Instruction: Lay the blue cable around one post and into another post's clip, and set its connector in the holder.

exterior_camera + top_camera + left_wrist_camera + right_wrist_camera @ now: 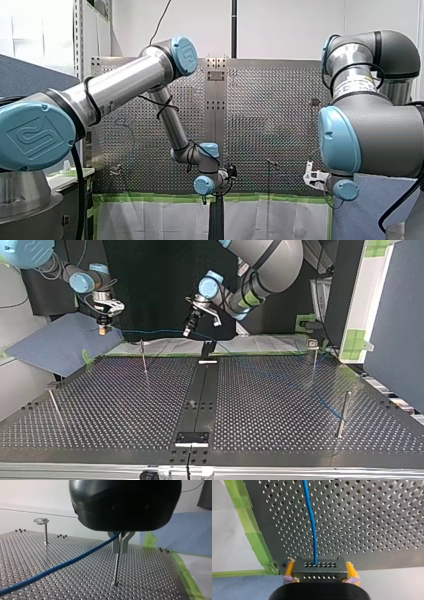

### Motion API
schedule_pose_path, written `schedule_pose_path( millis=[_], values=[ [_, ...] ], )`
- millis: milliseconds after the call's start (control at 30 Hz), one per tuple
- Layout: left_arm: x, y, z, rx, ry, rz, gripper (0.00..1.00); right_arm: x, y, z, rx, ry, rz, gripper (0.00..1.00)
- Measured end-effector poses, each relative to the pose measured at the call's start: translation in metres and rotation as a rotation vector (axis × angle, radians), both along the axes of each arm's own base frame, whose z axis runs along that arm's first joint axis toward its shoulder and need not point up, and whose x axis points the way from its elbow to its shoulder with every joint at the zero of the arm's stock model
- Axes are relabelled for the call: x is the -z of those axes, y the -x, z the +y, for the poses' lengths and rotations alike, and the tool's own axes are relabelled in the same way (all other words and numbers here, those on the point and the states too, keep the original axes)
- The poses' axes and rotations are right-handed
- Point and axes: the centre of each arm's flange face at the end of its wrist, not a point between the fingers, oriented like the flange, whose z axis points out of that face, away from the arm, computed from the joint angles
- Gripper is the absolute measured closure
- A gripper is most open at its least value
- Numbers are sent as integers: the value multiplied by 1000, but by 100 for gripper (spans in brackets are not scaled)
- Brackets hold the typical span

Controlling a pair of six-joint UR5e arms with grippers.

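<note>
**The blue cable (pixel 62 566) stretched between both grippers**
Off the edge of the perforated table (pixel 280 405), your right gripper (pixel 104 329) clamps its yellow pads on the connector (pixel 319 573), anchoring that end so the line runs taut. Your left gripper (pixel 120 545), pinched together on the blue cable, sits well short of a post (pixel 116 567), apparently to steer the run around it

Blue cable (pixel 311 517), green tape (pixel 253 533)

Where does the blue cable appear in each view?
Front view: too thin to make out.
Top view: cable stretches from my left gripper toward the view's left.
Left wrist view: cable slants away from the fingers.
Right wrist view: cable runs ahead from the connector.
Shared landmark: green tape at the table's edge.
</note>
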Motion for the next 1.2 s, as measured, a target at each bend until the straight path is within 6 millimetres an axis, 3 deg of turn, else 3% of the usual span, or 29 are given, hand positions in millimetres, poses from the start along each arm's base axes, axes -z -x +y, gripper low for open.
schedule_pose_path(
  millis=[733,1200],
  values=[
    [-15,1,-33,77,87,-20,100,-12,6,-26,-21,34,-1,100],
    [-17,-11,-27,67,102,-11,100,-16,11,-36,-16,35,-3,100]
  ],
)
